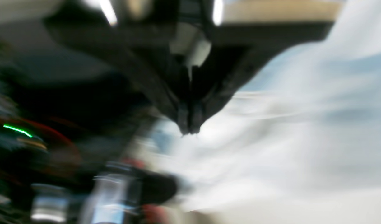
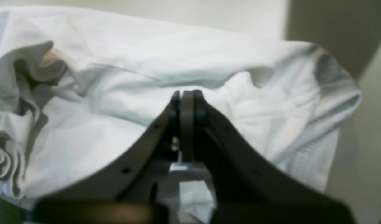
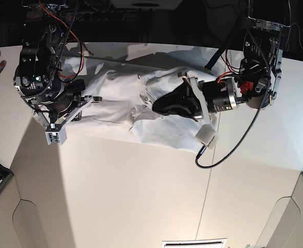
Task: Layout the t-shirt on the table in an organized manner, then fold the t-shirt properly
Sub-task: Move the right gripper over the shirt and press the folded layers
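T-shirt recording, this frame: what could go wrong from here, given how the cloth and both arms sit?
1. The t-shirt lies bunched at the far edge of the table; a pull might drag it off.
2. The left gripper is shut over the rumpled middle and may snag several layers.
3. The right gripper is shut above the folds; whether it pinches fabric is unclear, so a lift could come up empty.

Your left wrist view is smeared by motion blur. Right wrist view soft but well lit. Base view sharp, bright, arms casting soft shadows on the table (image 3: 141,196).
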Motion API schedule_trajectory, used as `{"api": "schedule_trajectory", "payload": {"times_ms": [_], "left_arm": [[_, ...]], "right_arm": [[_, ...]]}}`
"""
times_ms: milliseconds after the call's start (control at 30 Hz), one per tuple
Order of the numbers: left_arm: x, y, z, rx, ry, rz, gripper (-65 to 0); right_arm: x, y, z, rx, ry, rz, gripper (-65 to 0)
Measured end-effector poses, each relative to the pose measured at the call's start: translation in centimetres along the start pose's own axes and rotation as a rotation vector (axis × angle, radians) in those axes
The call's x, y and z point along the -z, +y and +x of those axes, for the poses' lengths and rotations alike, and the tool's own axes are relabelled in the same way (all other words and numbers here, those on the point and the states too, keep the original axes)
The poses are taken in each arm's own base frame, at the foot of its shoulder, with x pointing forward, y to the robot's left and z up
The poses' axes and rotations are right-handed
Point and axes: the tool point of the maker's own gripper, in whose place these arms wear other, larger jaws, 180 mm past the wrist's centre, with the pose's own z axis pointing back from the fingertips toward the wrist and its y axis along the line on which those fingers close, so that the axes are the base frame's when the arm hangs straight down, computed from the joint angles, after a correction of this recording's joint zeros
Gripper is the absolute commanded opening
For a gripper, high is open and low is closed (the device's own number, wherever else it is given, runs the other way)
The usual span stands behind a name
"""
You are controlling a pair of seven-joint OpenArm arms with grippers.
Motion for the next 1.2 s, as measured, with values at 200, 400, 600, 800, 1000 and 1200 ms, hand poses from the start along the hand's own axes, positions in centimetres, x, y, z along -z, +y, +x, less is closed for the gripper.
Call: {"api": "schedule_trajectory", "payload": {"times_ms": [200,400,600,800,1000,1200], "left_arm": [[0.4,2.7,-0.2,0.144,0.013,0.174,-65.0],[0.0,4.4,-0.2,0.238,0.032,0.261,-65.0],[-0.3,5.5,-0.1,0.258,0.039,0.327,-65.0],[1.9,3.5,-1.8,0.289,0.101,0.277,-65.0],[4.6,-0.1,-4.4,0.321,0.170,0.152,-65.0],[6.1,-4.3,-7.8,0.374,0.300,-0.012,-65.0]], "right_arm": [[0.0,0.0,0.5,0.000,-0.028,0.000,-65.0],[0.0,0.0,0.6,0.000,-0.034,0.000,-65.0],[0.0,0.0,0.6,0.000,-0.034,0.000,-65.0],[0.0,0.0,0.7,-0.001,-0.038,0.000,-65.0],[0.0,0.0,0.7,-0.001,-0.038,0.000,-65.0],[0.0,0.0,0.7,-0.001,-0.038,0.000,-65.0]]}}
